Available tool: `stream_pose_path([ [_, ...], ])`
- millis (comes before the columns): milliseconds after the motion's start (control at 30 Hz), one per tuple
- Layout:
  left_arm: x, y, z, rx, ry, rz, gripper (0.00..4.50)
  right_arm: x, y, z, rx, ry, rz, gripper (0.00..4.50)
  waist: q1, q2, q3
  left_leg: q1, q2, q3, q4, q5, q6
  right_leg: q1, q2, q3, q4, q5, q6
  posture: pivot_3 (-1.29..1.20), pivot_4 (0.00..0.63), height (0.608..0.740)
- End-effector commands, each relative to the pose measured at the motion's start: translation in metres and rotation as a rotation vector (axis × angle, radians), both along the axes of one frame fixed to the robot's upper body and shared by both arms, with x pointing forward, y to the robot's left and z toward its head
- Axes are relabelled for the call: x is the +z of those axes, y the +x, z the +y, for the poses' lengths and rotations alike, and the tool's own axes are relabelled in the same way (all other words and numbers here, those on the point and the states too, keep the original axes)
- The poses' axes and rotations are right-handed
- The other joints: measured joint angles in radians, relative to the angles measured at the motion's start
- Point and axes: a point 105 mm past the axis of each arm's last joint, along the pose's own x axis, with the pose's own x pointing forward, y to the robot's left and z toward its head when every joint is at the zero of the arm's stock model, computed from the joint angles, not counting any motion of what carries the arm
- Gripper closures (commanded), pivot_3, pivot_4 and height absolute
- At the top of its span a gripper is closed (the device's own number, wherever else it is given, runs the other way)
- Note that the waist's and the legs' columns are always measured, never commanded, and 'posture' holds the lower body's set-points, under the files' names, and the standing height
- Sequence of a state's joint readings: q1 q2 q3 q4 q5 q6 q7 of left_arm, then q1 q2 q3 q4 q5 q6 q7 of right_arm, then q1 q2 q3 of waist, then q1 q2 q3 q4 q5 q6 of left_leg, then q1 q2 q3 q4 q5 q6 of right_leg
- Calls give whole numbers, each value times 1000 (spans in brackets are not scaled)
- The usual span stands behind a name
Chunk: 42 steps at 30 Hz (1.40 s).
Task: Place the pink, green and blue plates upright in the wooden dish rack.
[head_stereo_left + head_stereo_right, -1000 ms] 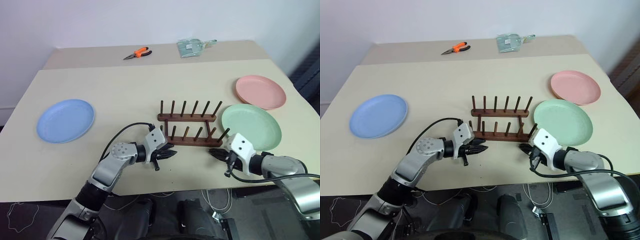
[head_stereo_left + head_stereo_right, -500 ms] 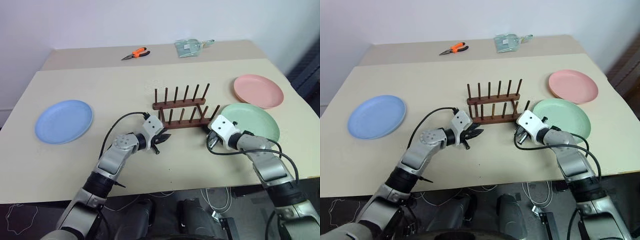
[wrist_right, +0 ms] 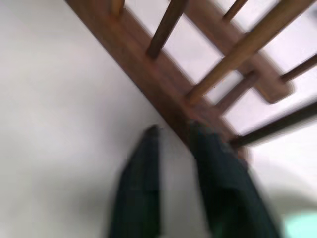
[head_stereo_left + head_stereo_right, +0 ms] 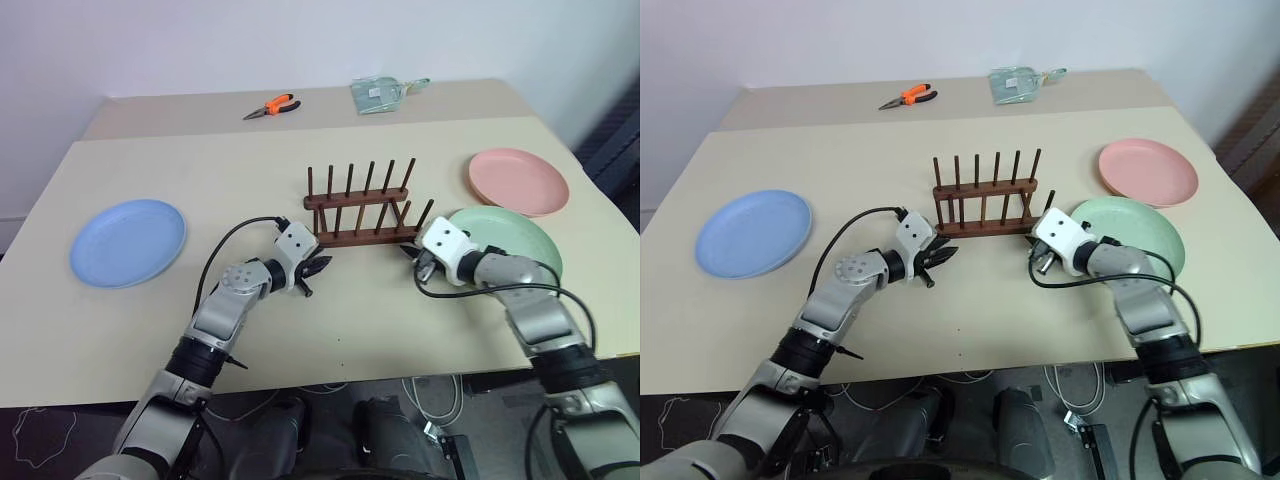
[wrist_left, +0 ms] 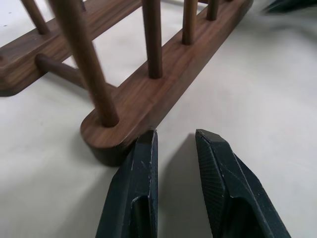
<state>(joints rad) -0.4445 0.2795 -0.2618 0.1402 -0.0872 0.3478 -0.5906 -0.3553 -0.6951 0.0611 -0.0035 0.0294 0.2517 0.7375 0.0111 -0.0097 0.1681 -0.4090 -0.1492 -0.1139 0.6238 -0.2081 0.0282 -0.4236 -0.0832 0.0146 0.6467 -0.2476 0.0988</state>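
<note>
On table [image 4: 250, 180], dark wooden rack [image 4: 362, 215] — thin pegs

My arms are silver-grey metal with black joints, each ending in a white wrist block and two black ridged fingers [image 5: 218, 183], with a black cable looping along each forearm.

Dark, smooth wooden dish rack [image 4: 360, 213]; matt plastic-looking green plate [image 4: 520, 243]; matt table [image 4: 240, 180].

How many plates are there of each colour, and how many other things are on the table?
Blue plate: 1
Green plate: 1
Pink plate: 1
Wooden dish rack: 1
Orange-handled pliers: 1
Clear packet: 1
Total: 6
</note>
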Motion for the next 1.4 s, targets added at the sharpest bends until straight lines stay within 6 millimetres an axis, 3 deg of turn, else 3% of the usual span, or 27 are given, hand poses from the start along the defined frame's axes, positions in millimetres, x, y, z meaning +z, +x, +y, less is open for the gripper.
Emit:
stream_pose_path([
  [33, 0, -9, 3, -21, -3, 18, 3283, 52, -7, -26, -58, 62, -109, 1691, 1, 0, 0, 0, 0, 0, 0, 0, 0, 0, 0, 0, 0, 0, 0, 0, 150, 727],
  [133, 5, -18, -1, -63, -32, 26, 3283, 70, -10, -52, -138, 83, -134, 269, 2, 0, 0, -1, 0, 0, 0, 0, 0, 0, 0, 0, -1, 0, 0, 0, 150, 727],
  [167, 4, -19, -2, -70, -31, 31, 3283, 72, -7, -59, -176, 90, -141, 49, 3, 0, 0, -1, 0, 0, 0, 0, 0, 0, 0, 0, -1, 0, 0, 0, 150, 727],
  [267, -1, -22, -6, -86, -21, 42, 3283, 70, 12, -75, -291, 111, -154, 49, -1, 0, 0, -1, 0, 0, 0, 0, 0, 0, 0, 0, -1, 0, 0, 0, 150, 727],
  [400, -1, -22, -13, -105, -21, 43, 3283, 53, 51, -86, -468, 167, -114, 49, -3, 0, 0, 0, 0, 1, 0, 0, 1, 0, 0, 0, -1, 0, -1, 0, 150, 727],
  [567, 2, -21, -15, -99, -31, 38, 3283, 36, 81, -98, -622, 205, -73, 49, 4, 0, 0, -1, 0, 1, -1, 1, 2, -1, -1, 0, -1, 0, -1, 0, 150, 727],
  [833, -2, -27, -10, -87, -25, 45, 3283, 23, 99, -112, -778, 214, -31, 49, -3, 1, 1, -1, 0, 2, -2, 1, 2, -2, -1, 1, 0, 1, -1, 0, 150, 727],
  [933, -2, -27, -9, -83, -22, 46, 3283, 23, 100, -115, -798, 213, -23, 921, -3, 1, 1, -1, 0, 2, -2, 1, 2, -2, 0, 1, 0, 1, -1, 0, 150, 727],
  [1133, -1, -26, -9, -80, -21, 45, 3283, 22, 100, -111, -746, 178, -1, 4084, -6, 1, 0, -1, 0, 2, -2, 1, 2, -2, 0, 1, 0, 1, -1, 0, 150, 727],
  [1167, -1, -26, -9, -81, -20, 45, 3283, 22, 100, -110, -735, 169, 5, 4440, -6, 1, 0, -1, 0, 2, -2, 1, 2, -2, 0, 1, 0, 1, -1, 0, 150, 727],
  [1400, -2, -26, -10, -85, -13, 46, 3283, 24, 99, -113, -710, 137, 1, 4440, -6, 1, 0, -1, 0, 2, -2, 2, 2, -2, 0, 1, 0, 1, -1, 0, 150, 727],
])
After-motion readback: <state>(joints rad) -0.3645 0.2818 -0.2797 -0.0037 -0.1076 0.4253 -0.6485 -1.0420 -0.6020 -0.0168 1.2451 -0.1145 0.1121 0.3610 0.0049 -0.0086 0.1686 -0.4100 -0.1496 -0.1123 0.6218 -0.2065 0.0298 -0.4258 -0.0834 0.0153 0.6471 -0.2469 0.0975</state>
